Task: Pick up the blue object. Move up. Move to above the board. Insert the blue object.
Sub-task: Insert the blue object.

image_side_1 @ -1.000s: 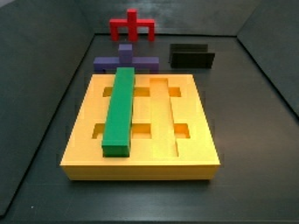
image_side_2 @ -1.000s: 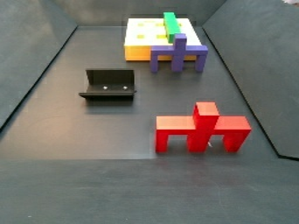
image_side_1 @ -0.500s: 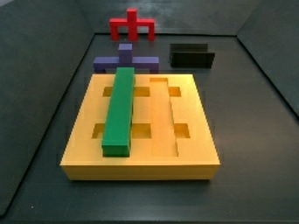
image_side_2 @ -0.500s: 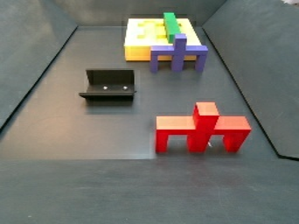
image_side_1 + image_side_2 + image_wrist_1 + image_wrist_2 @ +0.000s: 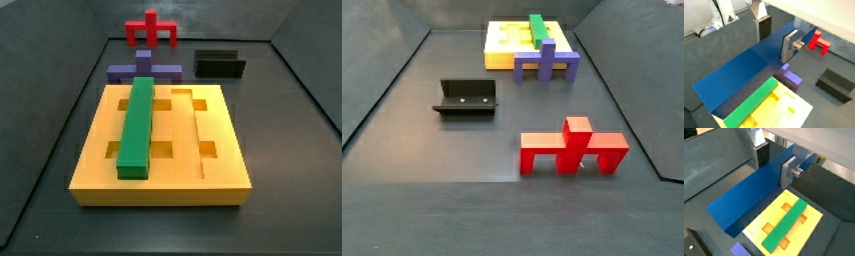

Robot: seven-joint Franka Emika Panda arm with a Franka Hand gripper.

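Note:
In both wrist views the blue object (image 5: 744,75) (image 5: 751,203), a long dark blue bar, hangs lengthwise between the silver fingers of my gripper (image 5: 776,46) (image 5: 773,173), which is shut on it near one end. Far below it lies the yellow board (image 5: 799,114) (image 5: 812,219) with a green bar (image 5: 751,105) (image 5: 784,225) in one groove. Both side views show the board (image 5: 160,190) (image 5: 502,45) on the floor. Neither the gripper nor the blue object appears in them.
A purple cross-shaped block (image 5: 144,70) (image 5: 545,62) stands at one end of the board. Beyond it are a red block (image 5: 152,30) (image 5: 572,148) and the dark fixture (image 5: 221,64) (image 5: 466,98). Dark walls enclose the floor.

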